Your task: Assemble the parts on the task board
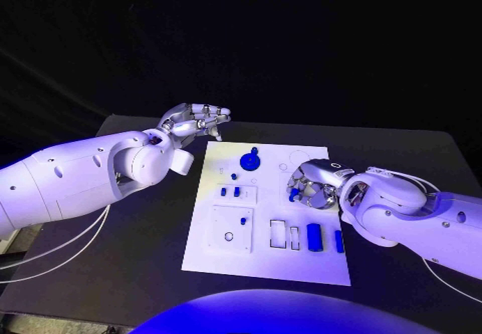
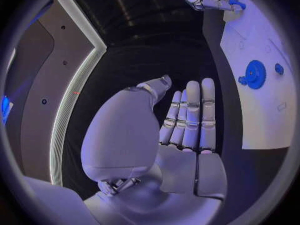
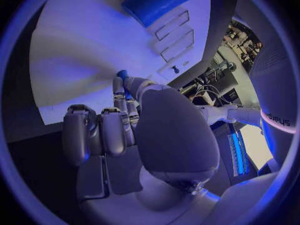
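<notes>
Right hand (image 1: 313,186) sits over the right side of the task board (image 1: 269,268), fingers curled in, pinching a small blue part (image 1: 293,197) at the fingertips; right wrist view shows the same blue tip (image 3: 122,74) held between thumb and finger just above the white plate (image 3: 87,45). Left hand (image 1: 193,122) is off the board, raised above the black table (image 1: 422,149) near the board's far left corner, holding nothing; left wrist view shows the fingers (image 2: 192,115) straight and close together, palm flat, thumb apart to the side. On the board: blue gear (image 1: 249,163) near the far edge with a small blue knob (image 1: 255,150) just beyond it, 2 small blue pegs (image 1: 230,191) in the raised block mid-left, 1 blue peg (image 1: 242,221) in the square plate near the front left, and a long blue bar (image 1: 314,236) plus a thinner blue bar (image 1: 340,241) at the front right beside 2 empty rectangular slots (image 1: 284,234). Right forearm crosses the board's right edge, partly hiding it. Left arm comes in from the left, wrist bent upward.
</notes>
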Controlling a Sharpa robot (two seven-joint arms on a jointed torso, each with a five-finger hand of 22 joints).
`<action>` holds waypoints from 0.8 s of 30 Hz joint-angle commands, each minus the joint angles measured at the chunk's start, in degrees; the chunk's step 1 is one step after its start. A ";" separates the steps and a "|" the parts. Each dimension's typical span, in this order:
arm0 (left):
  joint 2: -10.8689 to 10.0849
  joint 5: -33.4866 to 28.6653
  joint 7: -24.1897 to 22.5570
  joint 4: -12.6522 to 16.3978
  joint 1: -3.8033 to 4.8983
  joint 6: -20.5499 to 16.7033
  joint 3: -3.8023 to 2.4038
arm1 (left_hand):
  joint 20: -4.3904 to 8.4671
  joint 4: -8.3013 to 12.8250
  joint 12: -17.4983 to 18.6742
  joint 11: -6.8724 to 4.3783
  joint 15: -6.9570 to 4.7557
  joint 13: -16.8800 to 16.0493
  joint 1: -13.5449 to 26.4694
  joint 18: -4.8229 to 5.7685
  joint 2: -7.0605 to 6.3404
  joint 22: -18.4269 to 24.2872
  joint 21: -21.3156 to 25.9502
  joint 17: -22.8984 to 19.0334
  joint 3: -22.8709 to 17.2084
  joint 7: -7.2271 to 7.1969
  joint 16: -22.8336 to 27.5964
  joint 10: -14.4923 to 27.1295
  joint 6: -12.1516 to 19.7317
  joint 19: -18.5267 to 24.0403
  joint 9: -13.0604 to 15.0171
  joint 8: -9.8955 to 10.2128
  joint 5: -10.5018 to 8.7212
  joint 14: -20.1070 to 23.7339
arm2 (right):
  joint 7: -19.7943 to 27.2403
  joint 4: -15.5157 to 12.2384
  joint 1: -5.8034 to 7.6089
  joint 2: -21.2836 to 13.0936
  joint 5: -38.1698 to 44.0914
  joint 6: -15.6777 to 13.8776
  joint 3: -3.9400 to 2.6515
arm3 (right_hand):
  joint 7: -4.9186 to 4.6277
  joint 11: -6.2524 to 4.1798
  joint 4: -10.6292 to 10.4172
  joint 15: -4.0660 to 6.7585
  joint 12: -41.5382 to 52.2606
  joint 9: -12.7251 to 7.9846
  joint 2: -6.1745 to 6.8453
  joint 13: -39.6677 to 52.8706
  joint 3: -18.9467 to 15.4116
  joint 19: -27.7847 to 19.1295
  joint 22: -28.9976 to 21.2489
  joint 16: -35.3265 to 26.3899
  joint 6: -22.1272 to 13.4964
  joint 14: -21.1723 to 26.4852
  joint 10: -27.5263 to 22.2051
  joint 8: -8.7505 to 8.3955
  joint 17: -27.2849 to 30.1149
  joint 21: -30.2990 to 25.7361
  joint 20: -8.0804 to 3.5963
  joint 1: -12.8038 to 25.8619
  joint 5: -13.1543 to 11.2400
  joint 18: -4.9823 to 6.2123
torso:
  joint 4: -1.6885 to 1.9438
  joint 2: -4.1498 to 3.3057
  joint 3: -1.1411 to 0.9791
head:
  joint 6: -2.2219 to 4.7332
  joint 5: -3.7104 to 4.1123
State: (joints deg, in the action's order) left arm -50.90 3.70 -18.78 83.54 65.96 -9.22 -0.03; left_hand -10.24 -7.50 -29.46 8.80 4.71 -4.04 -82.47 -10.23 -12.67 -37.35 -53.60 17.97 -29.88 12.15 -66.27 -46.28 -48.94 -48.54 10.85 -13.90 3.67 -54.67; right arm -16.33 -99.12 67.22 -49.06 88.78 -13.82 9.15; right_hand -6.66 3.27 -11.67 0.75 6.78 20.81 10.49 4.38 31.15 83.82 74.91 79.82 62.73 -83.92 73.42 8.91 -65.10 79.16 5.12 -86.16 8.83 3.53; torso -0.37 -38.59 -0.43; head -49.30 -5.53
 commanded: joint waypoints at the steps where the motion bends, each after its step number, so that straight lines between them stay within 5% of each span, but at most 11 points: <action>1: 0.02 0.13 -0.13 -0.01 0.07 0.98 -0.03 | -0.09 -0.12 -0.14 0.18 0.10 0.05 0.29 -0.30 0.04 0.05 0.32 -0.06 0.27 0.07 0.13 0.39 0.25 -0.23 0.05 -0.34 0.05 0.41 | -0.17 -1.03 0.28 -0.55 1.19 -4.54 -0.20 | -0.39 -0.07 0.52 0.33 -0.34 3.32 -0.24 0.06 0.87 0.54 9.58 0.22 0.19 -1.37 0.42 2.65 -0.05 0.21 -0.10 1.36 0.18 -0.94 | -0.02 0.04 -0.02 | 0.14 -0.12; 14: 0.20 0.13 -0.04 -0.23 0.06 1.16 0.01 | -0.09 -0.12 -0.14 0.18 0.10 0.05 0.29 -0.30 0.04 0.05 0.32 -0.06 0.27 0.07 0.13 0.39 0.25 -0.23 0.05 -0.34 0.05 0.41 | 1.59 -7.56 2.78 -0.18 -2.61 -6.88 -0.74 | -0.35 -0.06 2.22 0.34 -1.02 4.61 0.36 0.18 2.59 0.46 9.65 0.18 -0.31 -1.32 0.67 3.67 0.15 0.06 -0.12 3.35 0.08 -0.91 | -0.11 -0.01 -0.04 | 0.34 -0.66; 24: 0.77 0.16 0.17 -0.45 0.05 1.59 0.02 | -0.10 -0.12 -0.17 0.18 0.10 0.05 0.27 -0.30 0.08 0.09 0.38 -0.06 0.30 0.07 0.13 0.46 0.26 -0.26 0.06 -0.38 0.05 0.43 | 4.50 -7.25 -1.03 7.77 -1.46 -6.65 -0.40 | -0.41 0.01 2.65 0.29 -1.33 4.92 0.37 0.16 3.08 0.15 9.39 0.09 -0.65 -1.27 0.52 3.82 0.40 -0.54 -0.09 3.94 0.07 -0.77 | 0.02 0.02 0.03 | 0.10 -1.28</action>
State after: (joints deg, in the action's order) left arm -50.28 3.72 -18.48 83.04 65.95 -8.86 0.02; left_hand -10.24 -7.50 -29.46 9.02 4.71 -4.04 -82.47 -10.23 -12.67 -37.31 -53.60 17.97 -29.89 12.15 -66.27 -46.07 -48.94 -48.54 10.85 -13.90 3.67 -54.67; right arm -14.01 -106.67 66.52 -41.64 86.62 -20.23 8.73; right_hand -7.03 3.18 -8.99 0.74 5.83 20.81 10.87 4.51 33.80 83.81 74.94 79.82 62.32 -83.92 73.91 9.57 -64.79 78.86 5.12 -82.76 8.61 3.53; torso -0.41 -38.56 -0.43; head -49.14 -6.64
